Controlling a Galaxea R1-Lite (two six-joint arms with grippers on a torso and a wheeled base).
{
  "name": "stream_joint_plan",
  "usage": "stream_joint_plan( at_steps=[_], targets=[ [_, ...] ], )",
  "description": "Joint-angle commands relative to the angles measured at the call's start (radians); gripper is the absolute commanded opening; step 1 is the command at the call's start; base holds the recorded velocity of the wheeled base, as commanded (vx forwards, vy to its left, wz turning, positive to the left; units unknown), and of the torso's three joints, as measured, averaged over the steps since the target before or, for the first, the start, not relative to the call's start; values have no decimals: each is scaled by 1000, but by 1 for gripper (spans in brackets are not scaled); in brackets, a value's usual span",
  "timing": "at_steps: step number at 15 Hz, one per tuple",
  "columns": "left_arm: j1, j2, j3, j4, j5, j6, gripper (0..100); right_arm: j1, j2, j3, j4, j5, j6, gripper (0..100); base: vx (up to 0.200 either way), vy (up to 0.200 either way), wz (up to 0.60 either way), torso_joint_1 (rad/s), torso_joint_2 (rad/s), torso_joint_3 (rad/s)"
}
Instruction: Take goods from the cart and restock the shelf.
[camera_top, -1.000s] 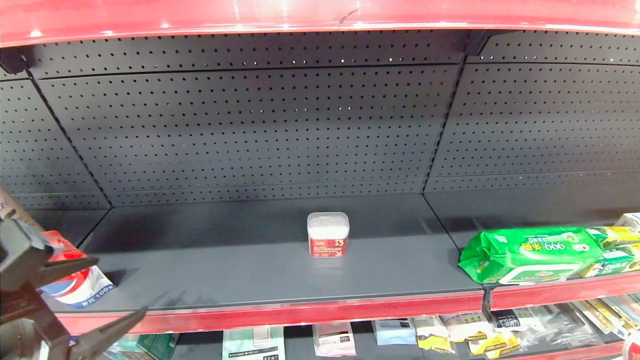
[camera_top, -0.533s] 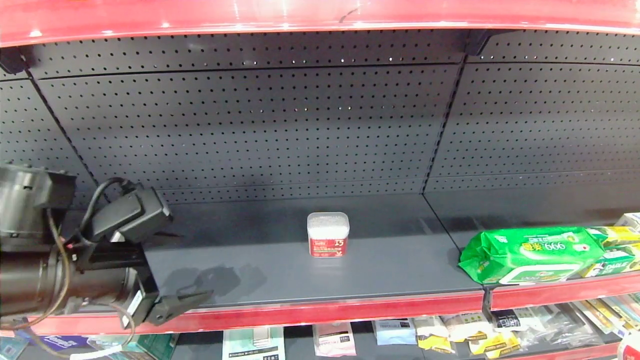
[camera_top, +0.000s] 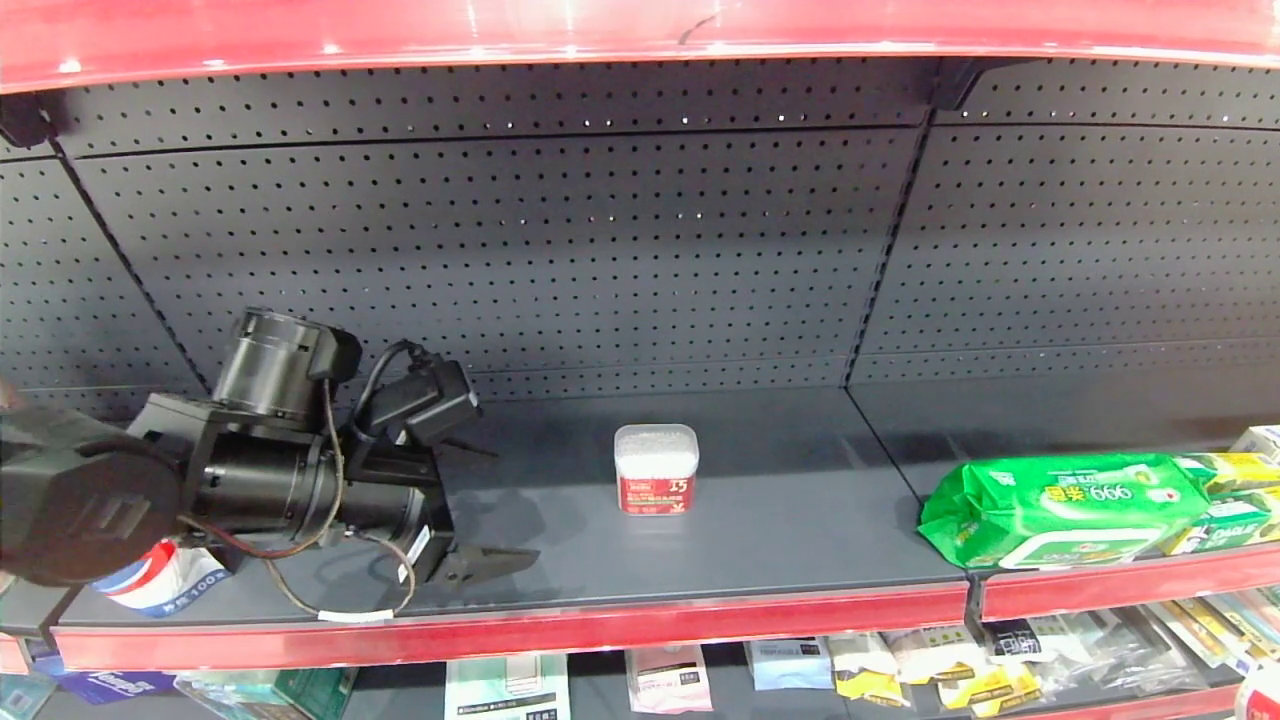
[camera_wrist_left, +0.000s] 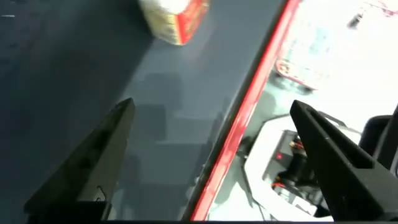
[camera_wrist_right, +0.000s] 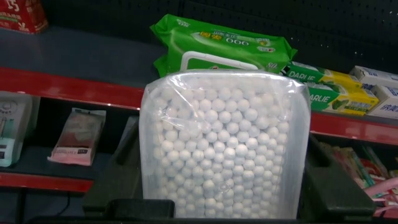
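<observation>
We see one red-labelled tub of white beads (camera_top: 655, 468) upright on the grey metal shelf (camera_top: 780, 545), a second tub (camera_wrist_right: 225, 130) in the right gripper (camera_wrist_right: 225, 171).

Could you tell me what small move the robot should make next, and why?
Probably carry the left claw on toward the red-labelled tub: the right claw grips a clear box of white beads, while the left claw hangs open and empty over the shelf.
</observation>
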Motion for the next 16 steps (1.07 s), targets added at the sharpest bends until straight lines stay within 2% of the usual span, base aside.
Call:
stream_joint_plan(
  at_steps=[1,5,6,9,11,13,14,16],
  targets=[
    [-28,75,-19,-3,-4,4,100,0,3,0,0,0,-1,0,0,0,0,0,0,0],
    [-60,145,-100,-10,-11,5,100,0,3,1,-2,-2,1,0,0,0,0,0,0,0],
    [-63,187,-150,-38,-13,12,100,0,3,1,-2,-2,-1,0,0,0,0,0,0,0],
    [-63,245,-214,-53,-13,58,100,0,3,1,-5,-3,-1,0,0,0,0,0,0,0],
    [-65,289,-245,-56,-19,105,100,0,3,1,-5,-3,-1,0,0,0,0,0,0,0],
    [-65,332,-277,-56,-50,160,100,0,3,1,-5,-6,-1,0,0,0,0,0,0,0],
    [-71,349,-294,-56,-51,163,100,0,3,1,-5,-6,-1,0,0,0,0,0,0,0],
    [-83,354,-318,-55,-51,145,100,0,3,1,-5,-8,-1,0,0,0,0,0,0,0]
  ],
)
